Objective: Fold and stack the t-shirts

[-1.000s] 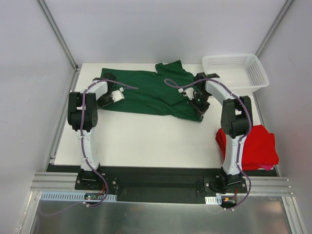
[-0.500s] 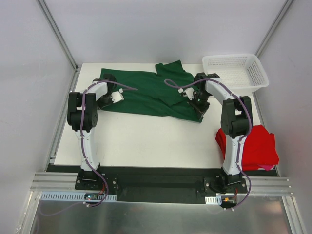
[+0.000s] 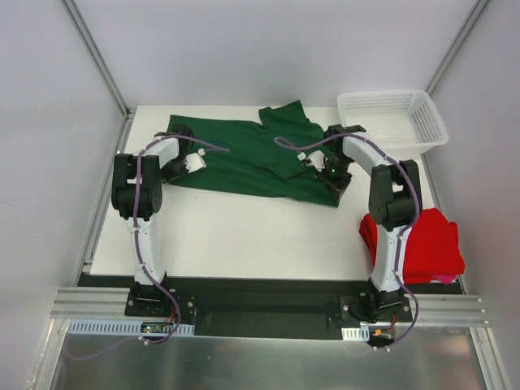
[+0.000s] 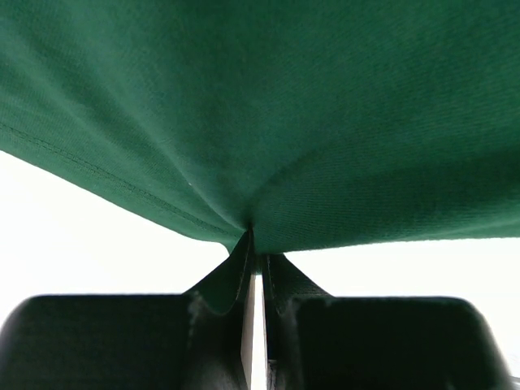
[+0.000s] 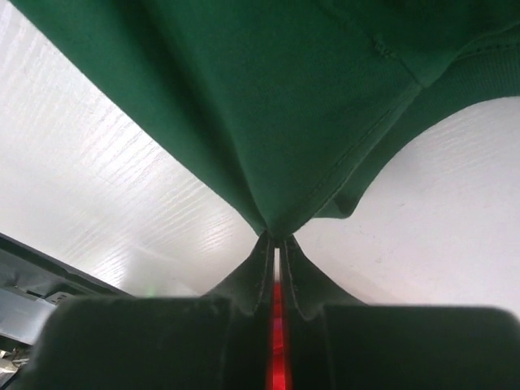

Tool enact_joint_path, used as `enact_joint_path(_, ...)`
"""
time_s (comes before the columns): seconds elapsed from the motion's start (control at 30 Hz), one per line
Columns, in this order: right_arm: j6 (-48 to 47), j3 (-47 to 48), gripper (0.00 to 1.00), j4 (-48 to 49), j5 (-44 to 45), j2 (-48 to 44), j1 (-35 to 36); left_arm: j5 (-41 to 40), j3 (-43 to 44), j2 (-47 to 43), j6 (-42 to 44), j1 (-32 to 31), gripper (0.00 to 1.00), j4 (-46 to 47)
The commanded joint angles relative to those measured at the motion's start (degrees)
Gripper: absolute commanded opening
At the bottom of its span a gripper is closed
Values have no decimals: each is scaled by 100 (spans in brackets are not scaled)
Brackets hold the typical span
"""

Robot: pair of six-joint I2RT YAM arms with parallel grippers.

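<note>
**Grip on the green t-shirt (image 3: 244,154) at both ends**

The green t-shirt is spread flat across the far half of the table (image 3: 244,231), lying crosswise, with one sleeve turned up toward the far edge. The left gripper (image 4: 252,244) is closed on the shirt's stitched edge at its left end; in the left wrist view a small fold of green cloth is seen pinched between the two fingers, and the rest of the shirt rises away from them above the white table. The right gripper (image 5: 276,237) is likewise closed on the green t-shirt at its right end, where a seamed edge is gathered to a point between the fingers. From above, the shirt is seen stretched between the two grippers, with its near edge running from one to the other.

The red t-shirt (image 3: 431,244) is seen bunched at the table's near right corner, beside the right arm and well apart from the green one. A white mesh basket (image 3: 431,134) is set at the far right corner, just beyond the right gripper.
</note>
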Motion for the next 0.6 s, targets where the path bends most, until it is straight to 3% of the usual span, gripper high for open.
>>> enact_joint_path(0.0, -178, -69, 1, -282, 243, -373, -79, 8, -391, -456, -99, -11, 0, -434)
enact_joint_path(0.27, -195, -34, 1, -265, 357, -328, -88, 307, -1129, -1185, -310, -266, 0, -1146)
enact_joint_path(0.57, -283, -622, 1, -440, 279, -741, -26, 307, -1244, -1450, -346, -302, 0, -1323)
